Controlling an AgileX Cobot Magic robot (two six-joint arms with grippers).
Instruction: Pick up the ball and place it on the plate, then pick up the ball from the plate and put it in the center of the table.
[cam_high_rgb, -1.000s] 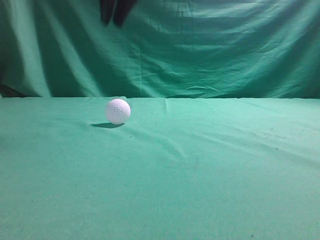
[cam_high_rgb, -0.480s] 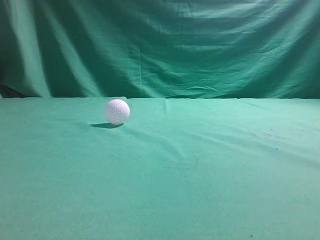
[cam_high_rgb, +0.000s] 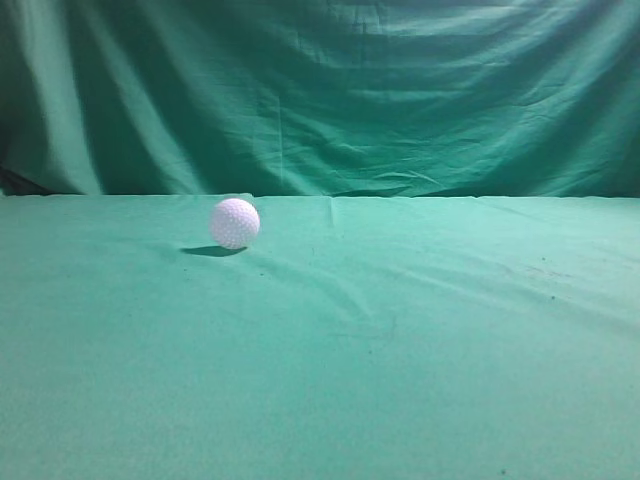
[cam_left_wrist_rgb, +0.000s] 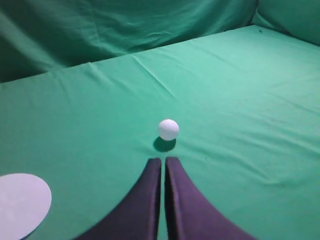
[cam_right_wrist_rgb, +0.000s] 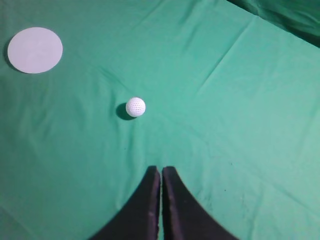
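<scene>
While it sits alone on the table (cam_high_rgb: 420, 380), the ball (cam_high_rgb: 235, 223) touches nothing else.
Round, white and dimpled, it rests on slightly wrinkled green cloth, well apart from the flat, pale, round plate (cam_right_wrist_rgb: 35, 50). Both the left gripper (cam_left_wrist_rgb: 164, 165) and the right gripper (cam_right_wrist_rgb: 161, 172) hang above the cloth, their smooth, dark, tapering fingers pressed together on nothing.

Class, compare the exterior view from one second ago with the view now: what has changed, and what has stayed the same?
The dark gripper that hung at the top of the exterior view, above the ball, has gone up out of that view. Nothing was taken hold of or let go. The ball rests in the same spot on the table, untouched.
</scene>
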